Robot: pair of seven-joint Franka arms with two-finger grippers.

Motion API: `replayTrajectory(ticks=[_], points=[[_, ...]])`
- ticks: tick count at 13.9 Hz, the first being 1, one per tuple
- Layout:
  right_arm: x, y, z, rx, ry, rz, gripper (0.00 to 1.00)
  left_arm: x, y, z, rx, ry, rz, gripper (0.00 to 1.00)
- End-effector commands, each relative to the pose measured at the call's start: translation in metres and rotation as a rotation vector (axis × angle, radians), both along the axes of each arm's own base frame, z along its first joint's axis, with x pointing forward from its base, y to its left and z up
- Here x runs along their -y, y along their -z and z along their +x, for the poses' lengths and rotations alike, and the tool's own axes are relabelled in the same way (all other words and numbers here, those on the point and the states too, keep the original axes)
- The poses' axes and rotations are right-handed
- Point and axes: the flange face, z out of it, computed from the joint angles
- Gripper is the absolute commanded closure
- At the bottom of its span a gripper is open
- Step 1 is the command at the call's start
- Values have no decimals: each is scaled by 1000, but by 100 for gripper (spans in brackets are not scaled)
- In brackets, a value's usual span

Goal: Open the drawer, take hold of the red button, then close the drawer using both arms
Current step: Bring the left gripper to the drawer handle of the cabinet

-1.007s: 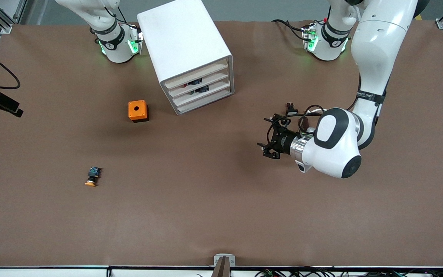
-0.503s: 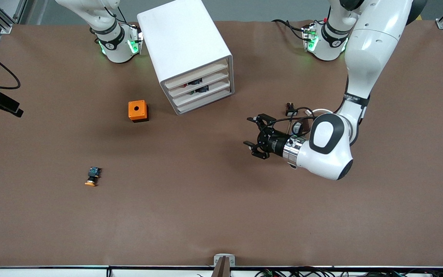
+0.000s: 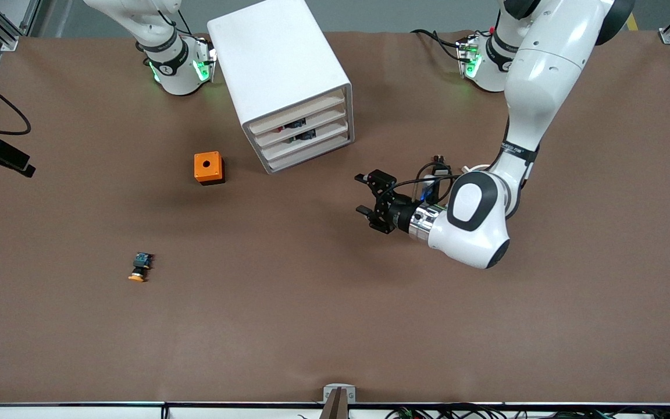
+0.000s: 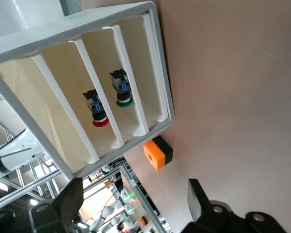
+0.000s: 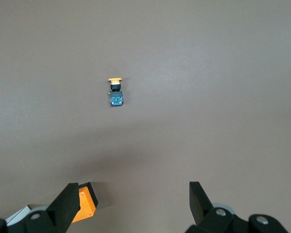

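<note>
The button (image 4: 96, 109) lies in a closed drawer (image 4: 68, 104) of the white boxy cabinet (image 3: 280, 75), its long axis running side to side, red cap toward one side wall. My left hand (image 3: 368, 195) has advanced toward the cabinet front, fingers spread wide, empty. My right hand (image 5: 133, 206), waiting high over the brown desk (image 3: 312, 302), is open and empty.

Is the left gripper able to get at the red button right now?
Probably not yet. The red button lies inside a drawer of the cabinet that is not pulled out. The left gripper is open, over bare table in front of the cabinet.
</note>
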Motion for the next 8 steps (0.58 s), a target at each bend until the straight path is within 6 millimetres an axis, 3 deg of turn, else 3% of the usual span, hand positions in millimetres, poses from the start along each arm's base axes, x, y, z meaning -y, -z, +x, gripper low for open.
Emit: replayTrajectory(ticks=[1, 5, 8], points=[[2, -1, -4, 3, -7, -14, 0, 33, 23, -19, -69, 17, 22, 7], [2, 2, -5, -2, -8, -14, 0, 53, 43, -35, -209, -21, 87, 11], [3, 2, -5, -2, -5, -13, 0, 78, 49, -56, -259, 3, 104, 16]])
